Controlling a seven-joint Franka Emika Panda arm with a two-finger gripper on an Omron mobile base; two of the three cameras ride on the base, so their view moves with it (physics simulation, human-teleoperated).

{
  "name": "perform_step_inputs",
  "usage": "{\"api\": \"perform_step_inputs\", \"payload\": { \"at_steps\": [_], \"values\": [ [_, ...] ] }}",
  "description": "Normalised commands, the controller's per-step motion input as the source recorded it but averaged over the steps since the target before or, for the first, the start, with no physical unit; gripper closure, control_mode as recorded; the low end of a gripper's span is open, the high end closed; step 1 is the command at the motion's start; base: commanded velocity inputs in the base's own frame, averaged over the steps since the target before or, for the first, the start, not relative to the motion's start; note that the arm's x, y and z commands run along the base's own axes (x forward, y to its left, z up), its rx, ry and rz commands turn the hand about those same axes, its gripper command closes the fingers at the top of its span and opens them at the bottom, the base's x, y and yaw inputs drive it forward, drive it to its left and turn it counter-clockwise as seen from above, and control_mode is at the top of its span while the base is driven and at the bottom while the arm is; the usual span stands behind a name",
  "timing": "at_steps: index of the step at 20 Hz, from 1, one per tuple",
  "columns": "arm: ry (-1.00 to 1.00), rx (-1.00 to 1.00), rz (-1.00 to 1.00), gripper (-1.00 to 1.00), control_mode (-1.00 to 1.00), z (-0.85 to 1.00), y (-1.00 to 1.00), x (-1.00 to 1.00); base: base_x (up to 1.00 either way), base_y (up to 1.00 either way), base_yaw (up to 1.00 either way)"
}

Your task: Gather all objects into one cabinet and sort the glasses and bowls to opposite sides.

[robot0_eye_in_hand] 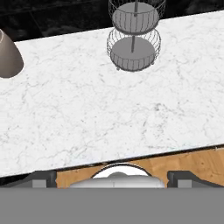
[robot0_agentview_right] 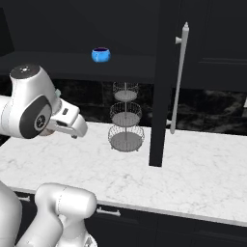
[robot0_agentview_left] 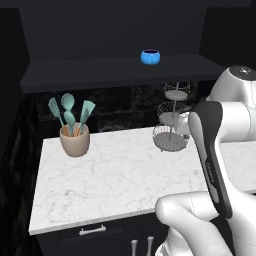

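**No readable text in any view**

Checked every surface, no letters, digits, logos or signs except tiny lettering and a logo-like mark on the arm. Blue cup (robot0_agentview_left: 150, 56) on the cabinet (robot0_agentview_left: 120, 67) shelf: plain, no print. Beige utensil pot (robot0_agentview_left: 75, 140): blank. Wire tiered rack (robot0_agentview_right: 126, 123): no tag. Marble tabletop (robot0_agentview_left: 115, 175): veining only, no markings. Drawer fronts and long door handle (robot0_agentview_right: 179, 77): unmarked. Arm shells: no brand or label legible.
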Motion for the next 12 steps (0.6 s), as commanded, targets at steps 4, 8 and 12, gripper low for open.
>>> {"api": "perform_step_inputs", "payload": {
  "at_steps": [4, 8, 12],
  "values": [
    [-0.18, 0.00, -0.01, -1.00, -1.00, 0.37, 0.15, 0.03, 0.00, 0.00, 0.00],
    [-0.15, 0.00, -0.05, -1.00, -1.00, 0.22, 0.01, 0.20, 0.00, 0.00, 0.00],
    [-0.17, 0.00, -0.02, -1.00, -1.00, 0.03, 0.00, 0.24, 0.00, 0.00, 0.00]
  ]
}}
